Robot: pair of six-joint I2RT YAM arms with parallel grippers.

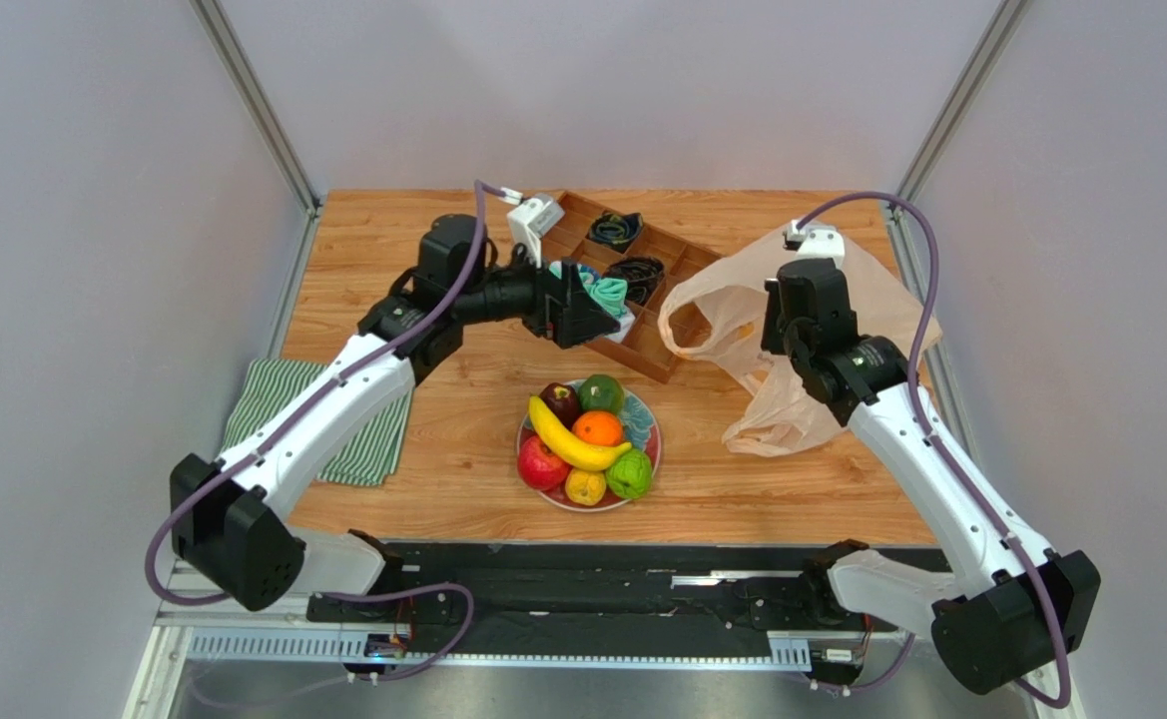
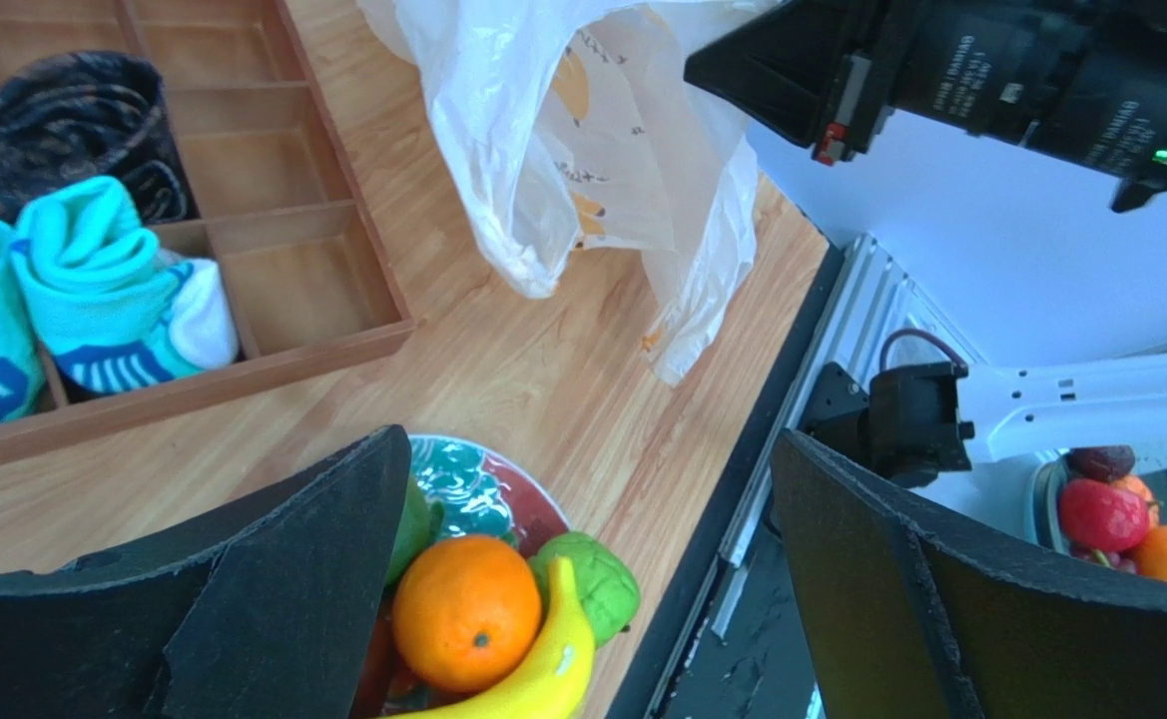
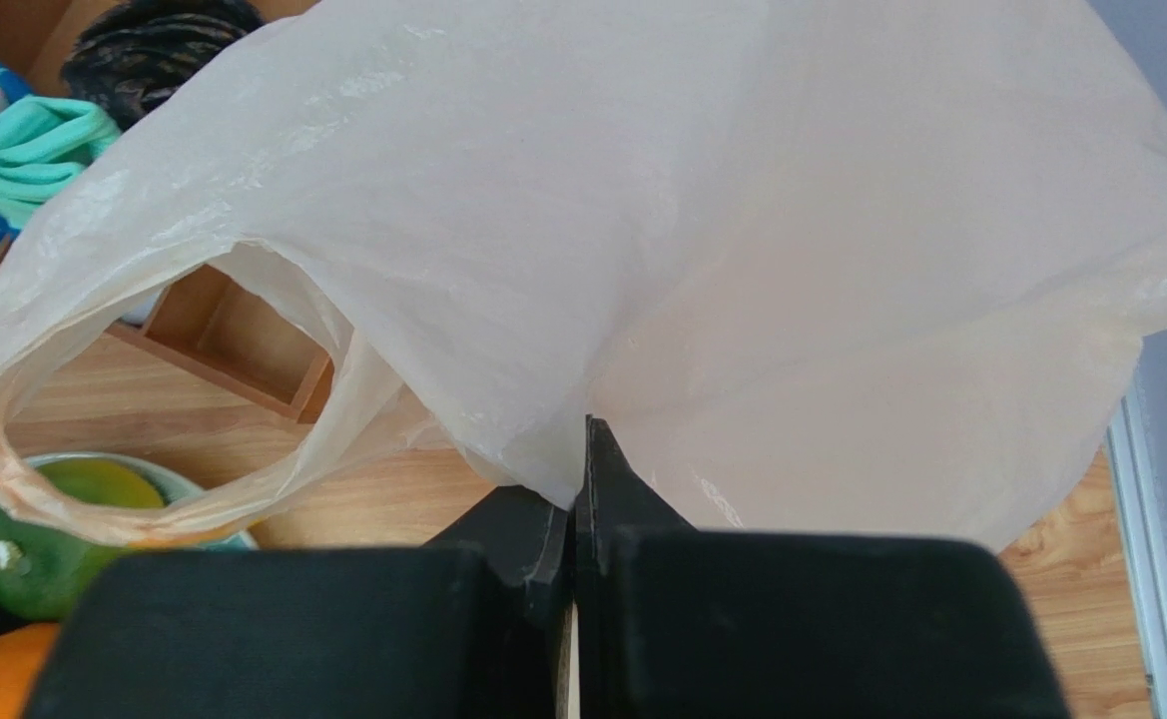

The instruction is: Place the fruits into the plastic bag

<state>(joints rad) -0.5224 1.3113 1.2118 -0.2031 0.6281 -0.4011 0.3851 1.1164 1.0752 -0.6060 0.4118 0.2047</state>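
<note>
Left jaws released over the fruit, right jaws clenched on the bag.

Your left gripper (image 2: 589, 450) stands spread wide, which the overhead view loses against the wooden tray (image 1: 661, 337). The orange (image 2: 465, 611) and banana (image 2: 537, 674) lie on the plate (image 2: 522, 517) under the gap, close to one finger. Your right wrist view shows the right gripper (image 3: 577, 495) pinching the plastic bag (image 3: 784, 270), with its loop handle (image 3: 79, 270) open beside those jaws.

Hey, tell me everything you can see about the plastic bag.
The plastic bag is thin, translucent, pinkish-white film with small yellow marks and a loop handle hanging open. It is crumpled and lifted, pinched in the shut right gripper, right of the wooden tray; its lower end droops toward the table.
</note>
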